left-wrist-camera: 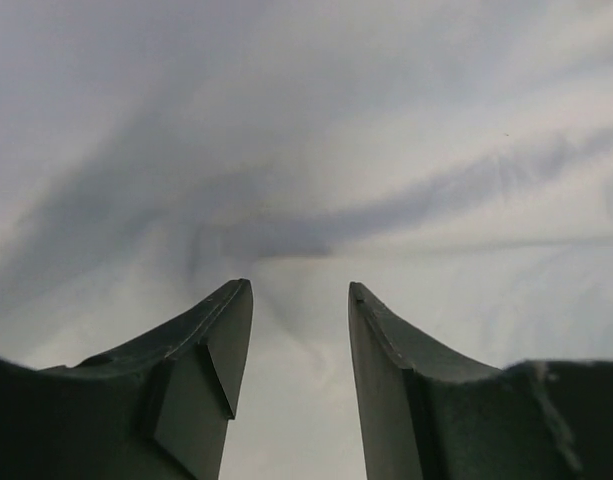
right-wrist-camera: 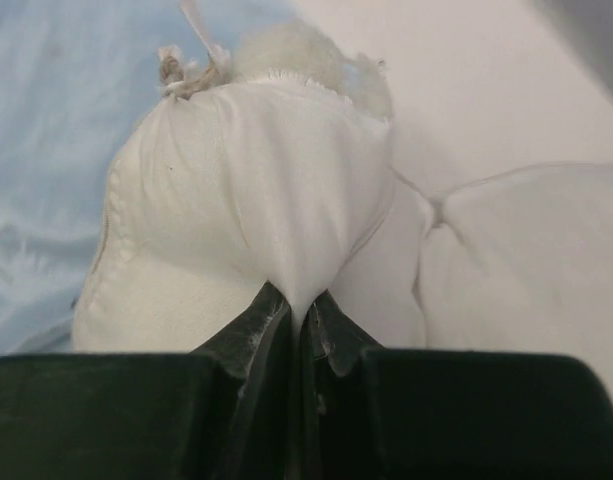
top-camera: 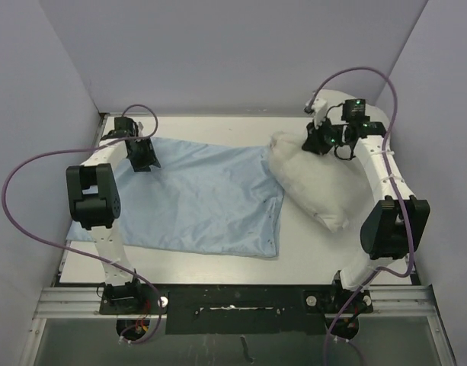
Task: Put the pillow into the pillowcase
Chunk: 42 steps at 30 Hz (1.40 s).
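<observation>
- At the far right of the table [top-camera: 309, 255], the right gripper [right-wrist-camera: 298, 300] is pinched fully closed on a fold of the pillow [right-wrist-camera: 256, 180], taken at the cushion's far edge.
- Just beyond that pinch, the right wrist view shows a frayed corner of the cushion, with loose threads and a tuft of stuffing showing.
- The cushion lies on the right half of the table, its long axis running diagonally from far-left to near-right. Its far-left end touches or slightly overlaps the right edge of the pillowcase [top-camera: 203, 198].
- The sleeve lies flat to the left of the held fold, its long axis running left to right across the table. Whether the edge facing the cushion is the open mouth cannot be told.
- At the sleeve's far-left corner, the left gripper [left-wrist-camera: 301, 290] points down at the blue cloth with its jaws partly apart. Creases converge toward the gap, but no fabric is visibly clamped.
- Judgement: insertion has not begun. The right arm is nearer the cushion, and the coming move runs leftward along the sleeve's axis.
</observation>
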Each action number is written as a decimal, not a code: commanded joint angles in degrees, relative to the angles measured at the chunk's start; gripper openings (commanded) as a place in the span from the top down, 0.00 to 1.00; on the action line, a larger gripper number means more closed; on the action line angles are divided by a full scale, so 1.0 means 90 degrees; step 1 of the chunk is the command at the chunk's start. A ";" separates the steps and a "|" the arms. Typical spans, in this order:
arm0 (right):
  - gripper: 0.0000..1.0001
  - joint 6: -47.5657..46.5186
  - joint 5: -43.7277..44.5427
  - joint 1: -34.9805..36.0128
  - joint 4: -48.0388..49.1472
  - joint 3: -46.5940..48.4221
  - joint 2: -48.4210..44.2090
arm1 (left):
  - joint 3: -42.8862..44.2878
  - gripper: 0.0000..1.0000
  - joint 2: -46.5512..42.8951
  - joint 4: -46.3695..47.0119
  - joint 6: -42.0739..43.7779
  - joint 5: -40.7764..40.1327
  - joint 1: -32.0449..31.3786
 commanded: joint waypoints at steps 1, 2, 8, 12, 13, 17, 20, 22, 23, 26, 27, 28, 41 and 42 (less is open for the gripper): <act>1.00 0.2480 -0.0739 -0.0645 0.2411 0.1127 0.0107 | -0.0385 0.57 -0.1684 0.1042 0.0123 0.0364 0.0370; 1.00 0.2715 -0.0953 -0.0684 0.2507 0.1151 0.0176 | -0.0584 0.55 -0.1979 0.1370 0.0193 0.0488 0.0391; 1.00 0.3818 -0.1460 -0.0904 0.4090 -0.0309 -0.0187 | -0.2102 0.24 -0.3396 0.3404 0.0107 0.1765 -0.0487; 1.00 0.4551 -0.1910 -0.1423 0.4829 -0.0935 -0.0397 | -0.2933 0.28 -0.3683 0.4133 -0.0646 0.1723 -0.1810; 1.00 0.4683 -0.1958 -0.1511 0.4948 -0.0996 -0.0426 | -0.2996 0.34 -0.3670 0.4118 -0.0686 0.1427 -0.2275; 1.00 0.5002 -0.2084 -0.1793 0.5239 -0.1245 -0.0524 | -0.3065 0.41 -0.3379 0.4211 -0.0937 -0.0152 -0.4351; 1.00 0.5120 -0.2150 -0.1834 0.5389 -0.1387 -0.0591 | -0.2824 0.43 -0.2893 0.4084 -0.1099 -0.1347 -0.5415; 1.00 0.5169 -0.2155 -0.1849 0.5473 -0.1456 -0.0609 | -0.2677 0.41 -0.2508 0.4122 -0.1115 -0.2109 -0.6006; 1.00 0.5166 -0.2133 -0.1852 0.5490 -0.1475 -0.0622 | -0.2575 0.39 -0.2281 0.4097 -0.1194 -0.2437 -0.6226; 1.00 0.5199 -0.2148 -0.1892 0.5523 -0.1512 -0.0609 | -0.2013 0.36 -0.1594 0.3593 -0.1487 -0.3187 -0.6584; 1.00 0.5225 -0.2162 -0.1899 0.5529 -0.1519 -0.0605 | -0.1837 0.35 -0.1401 0.3428 -0.1573 -0.3351 -0.6639; 1.00 0.5242 -0.2188 -0.1909 0.5546 -0.1529 -0.0591 | -0.1706 0.35 -0.1241 0.3384 -0.1624 -0.3395 -0.6682; 1.00 0.5355 -0.2321 -0.2080 0.5661 -0.1621 -0.0565 | -0.1045 0.41 -0.0240 0.3137 -0.2254 -0.3040 -0.6880; 1.00 0.5368 -0.2327 -0.2095 0.5673 -0.1632 -0.0559 | -0.1027 0.41 -0.0214 0.3134 -0.2273 -0.2996 -0.6891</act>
